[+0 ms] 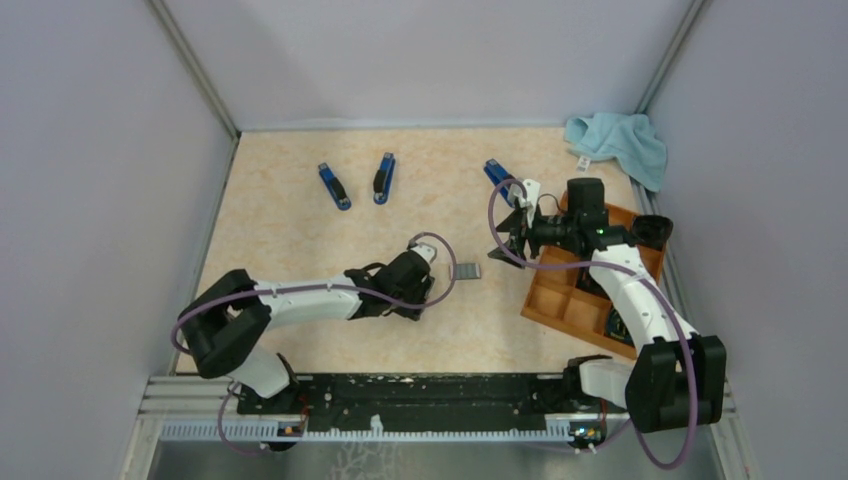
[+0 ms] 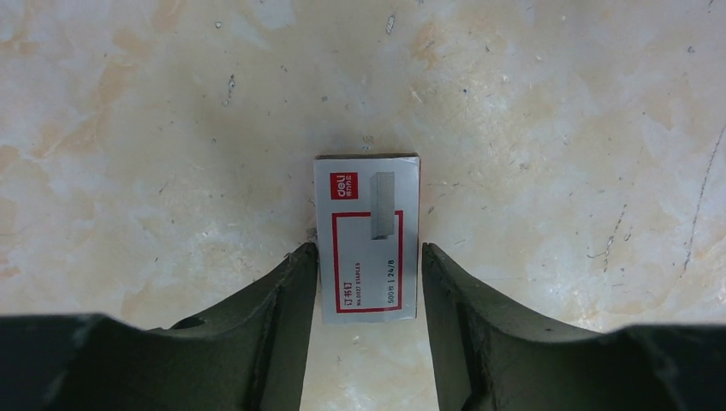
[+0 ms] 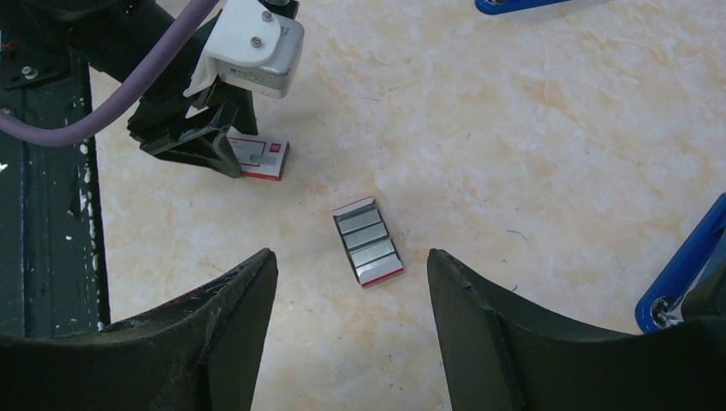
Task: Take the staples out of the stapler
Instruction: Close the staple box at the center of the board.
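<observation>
left tool point(image 2: 368, 248): down at the desk point(image 2: 128, 128), jaws flanking the white box point(image 2: 366, 197), at or almost at its long sides. can't tell if it's clamped.

just right of it: staples point(image 3: 364, 231), grey strips side by side in a small red-edged drawer point(image 3: 381, 276) lying on the desk. no tool touches them.

right tool point(image 3: 349, 253): wide open, empty, up off the desk, looking down on the drawer. wooden tray point(image 1: 560, 300) sits under that arm, contents hard to read.

far side: three blue staplers point(image 1: 334, 186) point(image 1: 384, 178) point(image 1: 497, 172), all look shut, well apart from the left tool. cloth point(image 1: 618, 140) in the far right corner.

my read: early. no stapler is open and no strip is in a tool. can't tell if the drawer's strips came out of a stapler. left to do: open a stapler, pull its strip.
</observation>
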Robot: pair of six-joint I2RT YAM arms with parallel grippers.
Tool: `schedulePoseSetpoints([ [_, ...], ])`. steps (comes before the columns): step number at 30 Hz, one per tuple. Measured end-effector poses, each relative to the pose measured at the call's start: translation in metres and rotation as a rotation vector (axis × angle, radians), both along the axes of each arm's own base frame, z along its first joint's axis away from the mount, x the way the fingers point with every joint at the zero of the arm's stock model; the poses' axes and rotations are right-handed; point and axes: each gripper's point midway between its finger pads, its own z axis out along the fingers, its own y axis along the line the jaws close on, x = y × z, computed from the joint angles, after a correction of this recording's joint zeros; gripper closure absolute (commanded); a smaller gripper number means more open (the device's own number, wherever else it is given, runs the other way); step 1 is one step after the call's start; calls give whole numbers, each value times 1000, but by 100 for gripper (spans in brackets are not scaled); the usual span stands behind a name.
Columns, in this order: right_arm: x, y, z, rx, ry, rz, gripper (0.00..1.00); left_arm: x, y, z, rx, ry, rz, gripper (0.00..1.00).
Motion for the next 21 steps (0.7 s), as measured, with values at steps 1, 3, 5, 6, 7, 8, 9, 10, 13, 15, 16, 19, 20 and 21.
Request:
schedulePoseSetpoints([
  [1, 0, 0, 0, 0, 0, 0, 35, 0, 0, 0, 3, 0, -3, 48],
  [3, 0, 0, 0, 0, 0, 0, 35, 0, 0, -1, 8, -1, -11, 49],
  [5, 0, 0, 0, 0, 0, 0, 35, 1, -1, -1, 14, -1, -21, 51],
  [6, 0, 0, 0, 0, 0, 0, 35, 1, -2, -1, 17, -2, -26, 51],
  [7, 0, 0, 0, 0, 0, 0, 35, 2, -3, -1, 21, -2, -32, 52],
  [8, 0, 0, 0, 0, 0, 0, 35, 2, -3, -1, 25, -1, -36, 52],
  [9, 0, 0, 0, 0, 0, 0, 35, 3, -4, -1, 30, -1, -42, 52],
  [10, 0, 0, 0, 0, 0, 0, 35, 3, -5, -1, 33, -1, -47, 53],
  [13, 0, 0, 0, 0, 0, 0, 35, 4, -5, -1, 41, -7, -64, 51],
  [15, 0, 0, 0, 0, 0, 0, 35, 4, -4, -1, 47, -14, -79, 46],
  [16, 0, 0, 0, 0, 0, 0, 35, 5, -4, -1, 53, -19, -90, 44],
  [19, 0, 0, 0, 0, 0, 0, 35, 6, -1, -1, 78, -37, -115, 33],
  [20, 0, 0, 0, 0, 0, 0, 35, 8, 0, -1, 88, -47, -115, 31],
  [21, 0, 0, 0, 0, 0, 0, 35, 10, 2, -1, 95, -55, -112, 31],
])
